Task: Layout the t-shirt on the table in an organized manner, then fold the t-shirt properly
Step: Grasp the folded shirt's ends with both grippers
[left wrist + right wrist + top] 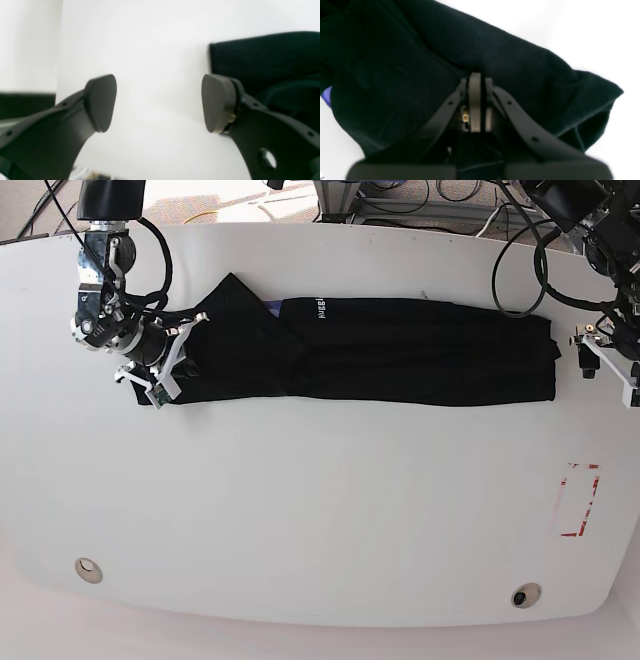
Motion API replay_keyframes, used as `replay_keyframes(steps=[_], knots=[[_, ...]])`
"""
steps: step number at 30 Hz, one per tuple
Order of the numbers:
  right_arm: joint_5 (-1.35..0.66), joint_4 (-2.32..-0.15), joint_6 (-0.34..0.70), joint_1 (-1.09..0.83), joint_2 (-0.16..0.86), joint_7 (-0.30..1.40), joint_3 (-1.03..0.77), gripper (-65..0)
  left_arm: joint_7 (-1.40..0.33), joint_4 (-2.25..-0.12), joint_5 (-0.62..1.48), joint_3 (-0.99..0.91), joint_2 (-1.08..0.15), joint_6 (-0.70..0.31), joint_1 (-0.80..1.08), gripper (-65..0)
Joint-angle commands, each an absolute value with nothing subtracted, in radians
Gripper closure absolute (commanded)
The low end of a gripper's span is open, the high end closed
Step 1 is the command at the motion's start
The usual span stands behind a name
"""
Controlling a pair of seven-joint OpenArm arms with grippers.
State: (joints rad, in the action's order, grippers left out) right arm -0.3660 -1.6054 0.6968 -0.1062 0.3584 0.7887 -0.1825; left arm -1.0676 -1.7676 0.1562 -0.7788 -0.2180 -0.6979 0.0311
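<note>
Wide bare table (320, 530) in front, red tape rectangle (578, 500) near its right edge. T-shirt (400, 355) lies as a long folded band across the far half. Left gripper (159, 102) fingers spread wide, empty, just off the shirt's end. Right gripper (475, 100) fingers pressed together, empty, hovering above the cloth at the other end.

The t-shirt (400, 350) lies as a long dark band across the upper half of the surface (320, 520), from 9 to 3 o'clock, blocking any low pass there. Below it, toward 6 o'clock, bare surface lies wide open, interrupted only by two small holes (88, 570) and a red tape rectangle (580, 500) at 4 o'clock. The left claw (158, 102) hangs with jaws apart over bare surface just beside the shirt's edge.
</note>
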Motion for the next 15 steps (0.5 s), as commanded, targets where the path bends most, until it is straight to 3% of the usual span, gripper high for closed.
replay_keyframes(steps=[1,15], knots=[[-0.375,-1.626,0.698,-0.094,0.374,0.771,-0.186,-1.9,-1.092,-1.733,0.239,-0.783,-0.265,-0.698,0.008,-50.3],[-0.377,-1.626,0.698,-0.107,0.372,0.771,-0.186,-1.9,-1.138,-1.463,0.518,-0.719,-0.321,-0.698,0.010,-50.4]])
